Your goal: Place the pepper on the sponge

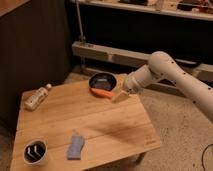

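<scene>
The orange-red pepper (103, 93) shows just in front of the dark round bowl (102, 81), at the far side of the wooden table (115, 125). My gripper (119, 96) reaches in from the right. Its tip meets the pepper's right end and appears shut on it. The blue-grey sponge (76, 147) lies flat near the table's front edge, well to the left of the gripper and nearer the front.
A white cup with a dark inside (35, 152) stands at the front left corner, next to the sponge. A plastic bottle (36, 97) lies on its side at the far left. Metal shelving rails (105, 52) run behind the table.
</scene>
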Available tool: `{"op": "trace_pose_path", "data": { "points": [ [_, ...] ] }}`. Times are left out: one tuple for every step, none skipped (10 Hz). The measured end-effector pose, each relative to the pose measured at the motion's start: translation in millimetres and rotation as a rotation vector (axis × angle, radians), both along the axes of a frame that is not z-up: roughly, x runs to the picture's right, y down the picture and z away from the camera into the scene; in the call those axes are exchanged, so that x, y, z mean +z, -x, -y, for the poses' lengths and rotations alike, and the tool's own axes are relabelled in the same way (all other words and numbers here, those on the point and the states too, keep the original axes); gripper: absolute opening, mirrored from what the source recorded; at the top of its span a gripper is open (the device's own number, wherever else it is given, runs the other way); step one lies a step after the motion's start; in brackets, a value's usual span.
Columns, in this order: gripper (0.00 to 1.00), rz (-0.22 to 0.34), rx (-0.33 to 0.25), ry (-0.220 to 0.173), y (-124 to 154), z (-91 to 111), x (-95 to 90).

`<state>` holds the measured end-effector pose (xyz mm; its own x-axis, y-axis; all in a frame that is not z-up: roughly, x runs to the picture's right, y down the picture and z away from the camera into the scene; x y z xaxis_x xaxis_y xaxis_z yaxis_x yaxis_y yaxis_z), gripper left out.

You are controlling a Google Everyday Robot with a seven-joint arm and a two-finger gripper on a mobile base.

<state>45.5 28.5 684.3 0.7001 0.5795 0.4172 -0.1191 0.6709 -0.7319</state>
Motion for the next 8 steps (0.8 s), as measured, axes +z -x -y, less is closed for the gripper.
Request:
{"op": "trace_pose_path", "data": {
  "points": [
    [0.0, 0.0, 0.0, 0.001, -0.4, -0.3, 0.3],
    [0.0, 0.0, 0.0, 0.0, -0.2, -0.2, 0.1],
    [0.0, 0.0, 0.0, 0.0, -0.3, -0.3, 0.4],
    [0.0, 0.0, 0.0, 0.0, -0.4, 0.0, 0.3],
    [0.0, 0.0, 0.0, -0.001, -0.4, 0.1, 0.3],
    [0.0, 0.001, 0.0, 0.0, -0.2, -0.5, 0.5],
    [0.0, -0.001, -0.002, -0.005, 1.1, -1.0, -0.3],
    [0.0, 0.003, -0.004, -0.023, 6.1, -1.9, -3.6]
  ]
}}
